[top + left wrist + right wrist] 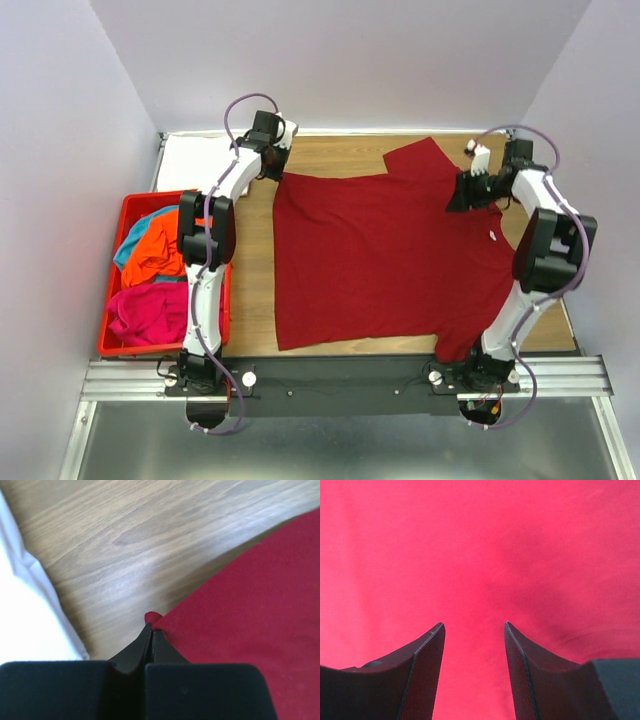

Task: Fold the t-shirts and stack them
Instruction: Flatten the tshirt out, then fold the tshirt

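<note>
Lying flat on wooden table (255, 300), dark red t-shirt (390, 260) fully spread; left gripper (151, 628) pressed together, pinching shirt's far-left corner; right gripper (474, 625) spread over shirt's far-right part; white t-shirt (195, 160) at table's far-left corner; red bin (108, 345) at left edge; pale walls (350, 60) around.

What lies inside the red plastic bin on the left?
Three crumpled t-shirts show: orange t-shirt, magenta pink t-shirt, and a strip of teal t-shirt. The left arm hides the right edge of the red plastic bin, and anything under the heap is covered.
</note>
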Robot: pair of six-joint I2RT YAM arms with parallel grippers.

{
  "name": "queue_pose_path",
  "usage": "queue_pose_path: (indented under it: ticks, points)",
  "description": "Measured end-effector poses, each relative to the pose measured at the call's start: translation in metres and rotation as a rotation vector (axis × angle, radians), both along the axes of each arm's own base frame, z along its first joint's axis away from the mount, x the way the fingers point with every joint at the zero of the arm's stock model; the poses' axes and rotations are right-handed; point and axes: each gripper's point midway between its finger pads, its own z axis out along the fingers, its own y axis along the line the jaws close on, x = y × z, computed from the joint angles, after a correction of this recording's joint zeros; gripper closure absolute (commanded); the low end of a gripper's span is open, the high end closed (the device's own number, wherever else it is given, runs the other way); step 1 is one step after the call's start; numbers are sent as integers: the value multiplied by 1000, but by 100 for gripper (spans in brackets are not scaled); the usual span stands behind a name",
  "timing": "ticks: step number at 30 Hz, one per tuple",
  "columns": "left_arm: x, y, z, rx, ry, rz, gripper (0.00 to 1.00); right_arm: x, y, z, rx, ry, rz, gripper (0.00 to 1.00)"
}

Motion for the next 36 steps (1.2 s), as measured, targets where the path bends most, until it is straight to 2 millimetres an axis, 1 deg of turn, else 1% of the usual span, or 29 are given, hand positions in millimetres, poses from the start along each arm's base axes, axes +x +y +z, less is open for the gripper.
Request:
queue_pose_path:
  ticks: [1, 4, 5, 8, 9, 11, 13, 15, 17, 18, 24, 27, 28, 29, 31, 32, 33, 36]
  points:
    - [4, 0, -7, 10, 13, 5, 100, 12, -5, -2, -13, 5, -14, 42]
    - [10, 1, -18, 23, 33, 11, 100, 59, -21, -7, -41, -23, -64, 42]
    - [10, 1, -19, 26, 36, 12, 100, 76, -26, -6, -45, -44, -84, 42]
    - [9, 2, -20, 31, 41, 16, 100, 114, -34, -9, -32, -57, -132, 42]
    - [9, 3, -20, 32, 41, 17, 100, 133, -38, -9, -26, -78, -148, 42]
    - [8, 3, -22, 34, 45, 17, 100, 162, -44, -11, -14, -113, -175, 42]
    - [7, 3, -23, 35, 48, 18, 100, 183, -48, -15, -2, -126, -205, 42]
    - [5, 4, -27, 37, 56, 17, 100, 197, -53, -22, -1, -129, -233, 42]
    - [3, 4, -30, 40, 65, 17, 100, 206, -57, -30, -8, -129, -256, 43]
    - [2, 5, -32, 40, 69, 18, 100, 209, -60, -36, -17, -122, -271, 43]
    - [-1, 5, -32, 41, 74, 17, 100, 209, -69, -59, -54, -84, -312, 48]
    - [-3, 6, -30, 39, 68, 17, 100, 208, -70, -63, -63, -83, -315, 65]
    - [-5, 6, -30, 39, 70, 17, 100, 207, -71, -64, -66, -82, -316, 71]
    - [-6, 6, -30, 40, 71, 17, 100, 205, -71, -65, -66, -78, -318, 84]
    - [-9, 7, -30, 40, 74, 16, 100, 198, -71, -67, -71, -66, -319, 94]
    - [-10, 7, -30, 39, 73, 16, 100, 195, -71, -67, -75, -61, -319, 98]
    - [-11, 7, -32, 39, 75, 17, 100, 191, -70, -68, -79, -56, -316, 99]
    - [-20, 9, -36, 40, 86, 18, 100, 172, -69, -69, -93, -22, -312, 99]
